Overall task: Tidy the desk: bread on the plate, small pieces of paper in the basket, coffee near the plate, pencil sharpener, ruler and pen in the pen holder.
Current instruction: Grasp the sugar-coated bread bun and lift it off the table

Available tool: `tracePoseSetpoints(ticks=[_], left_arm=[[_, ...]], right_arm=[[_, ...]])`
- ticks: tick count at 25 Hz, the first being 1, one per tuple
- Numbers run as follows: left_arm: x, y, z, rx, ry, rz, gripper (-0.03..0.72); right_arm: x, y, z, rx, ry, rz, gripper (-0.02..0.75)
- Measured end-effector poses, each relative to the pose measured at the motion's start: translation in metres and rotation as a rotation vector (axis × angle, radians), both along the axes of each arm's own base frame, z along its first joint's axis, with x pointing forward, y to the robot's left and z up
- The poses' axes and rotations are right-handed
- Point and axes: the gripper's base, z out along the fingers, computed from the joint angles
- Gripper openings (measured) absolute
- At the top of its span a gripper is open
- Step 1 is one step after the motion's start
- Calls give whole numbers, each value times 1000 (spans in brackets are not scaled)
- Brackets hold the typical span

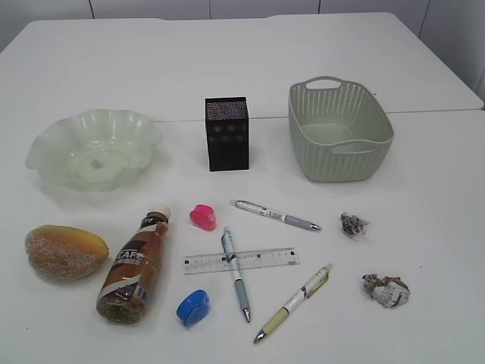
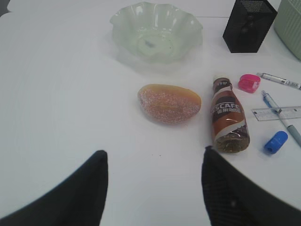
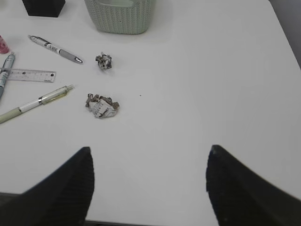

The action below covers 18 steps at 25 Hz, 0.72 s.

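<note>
On a white table (image 1: 424, 250), left to right: frilled pale-green plate (image 1: 95, 149), sugared bread (image 1: 64, 251), a brown coffee bottle (image 1: 136, 267) lying down, black mesh pen holder (image 1: 226, 133), ruler (image 1: 240, 260) under a pen (image 1: 236, 274), green basket (image 1: 339, 130), crumpled paper (image 1: 386, 290). Both wrist views show fingers (image 2: 80, 193) (image 3: 61, 188) spread wide, holding nothing.

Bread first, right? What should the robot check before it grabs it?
1. Bread free, nothing on top: ok.
2. Plate has nothing in it: ok.
3. Left gripper jaws open, holding nothing: ok.
4. Coffee bottle lies beside the bread, not touching: ok.
5. Right gripper away from the bread, over by the paper balls: ok.
6. How squishy the bread is: cannot tell.
</note>
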Motion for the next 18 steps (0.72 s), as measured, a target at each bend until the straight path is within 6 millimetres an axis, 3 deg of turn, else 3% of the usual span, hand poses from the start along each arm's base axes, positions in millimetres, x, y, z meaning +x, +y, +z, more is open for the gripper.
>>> tracePoseSetpoints(ticks=[18], left_arm=[[0,0,0,3,0,2,458]], right_arm=[[0,0,0,0,0,0,545]])
